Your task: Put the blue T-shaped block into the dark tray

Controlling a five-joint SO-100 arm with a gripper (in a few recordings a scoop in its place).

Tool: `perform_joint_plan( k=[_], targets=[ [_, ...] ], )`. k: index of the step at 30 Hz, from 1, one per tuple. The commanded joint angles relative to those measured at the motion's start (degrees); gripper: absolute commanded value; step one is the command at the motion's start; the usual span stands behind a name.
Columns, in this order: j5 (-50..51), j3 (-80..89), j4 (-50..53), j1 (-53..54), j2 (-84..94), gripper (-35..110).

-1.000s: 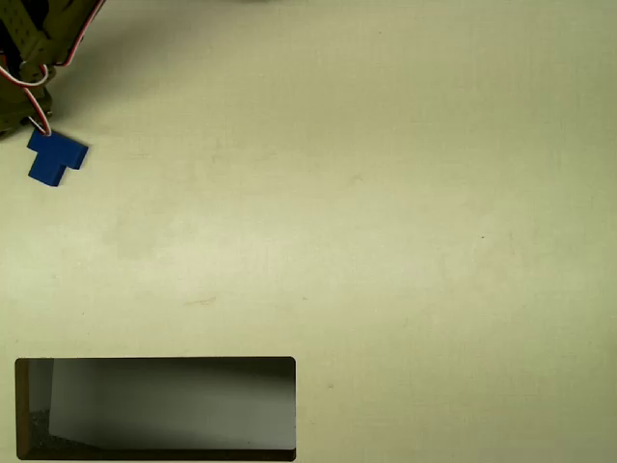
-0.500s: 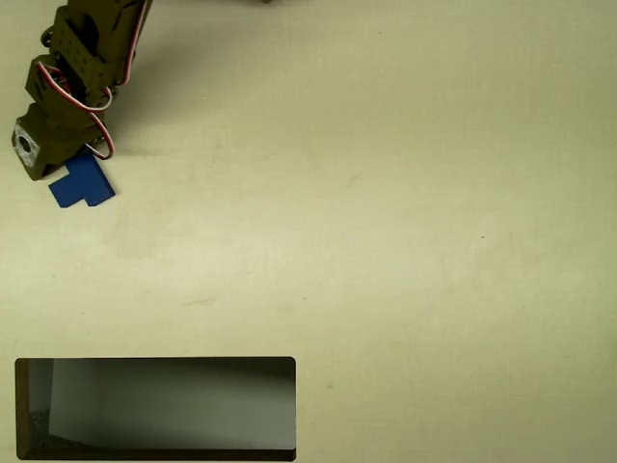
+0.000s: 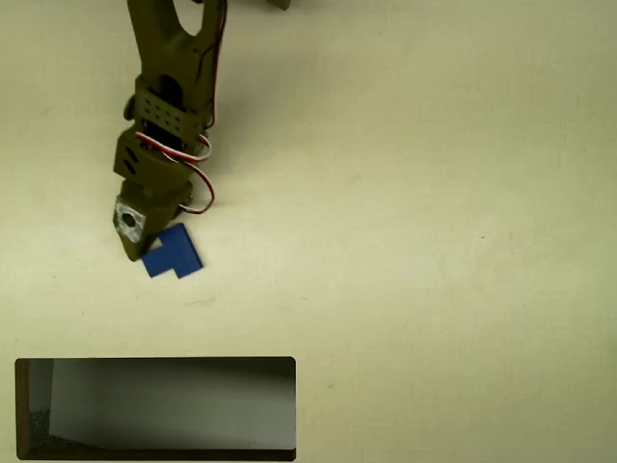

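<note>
At the left of the overhead view the tray (image 3: 29,410) lies along the bottom edge of the table (image 3: 434,241), its thin black rim framing a glossy grey-to-black inside; it holds nothing, so the task is not yet done. Just right of the tray's left end and well above it, the olive arm (image 3: 164,106) reaches down from the top edge, red and white wires looping off its wrist, and ends in the claw (image 3: 145,253), whose tip points down toward the tray. The block (image 3: 174,255) sits right at that tip, touching or partly tucked under it, well apart from the tray's upper rim. From above, the arm's body covers the fingers, so I cannot tell how wide the claw stands or whether it has the block pinched; I also cannot tell whether the block is lifted or resting on the table. My reading is that the block is being carried or pushed toward the tray, since the arm is lined up between the block and its own base, with the tray straight ahead. Landing the block inside would take a further reach downward in the picture, past the near rim. The rest of the table to the right is plain cream surface with faint marks.
</note>
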Motion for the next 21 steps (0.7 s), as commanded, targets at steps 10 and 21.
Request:
perform_joint_plan(
  k=[10, 21],
  targets=[
    [3.43, -2.64, -2.81, -3.16, -2.11, 0],
    [7.82, -4.39, -3.25, -5.62, -3.52, 0]
  ],
)
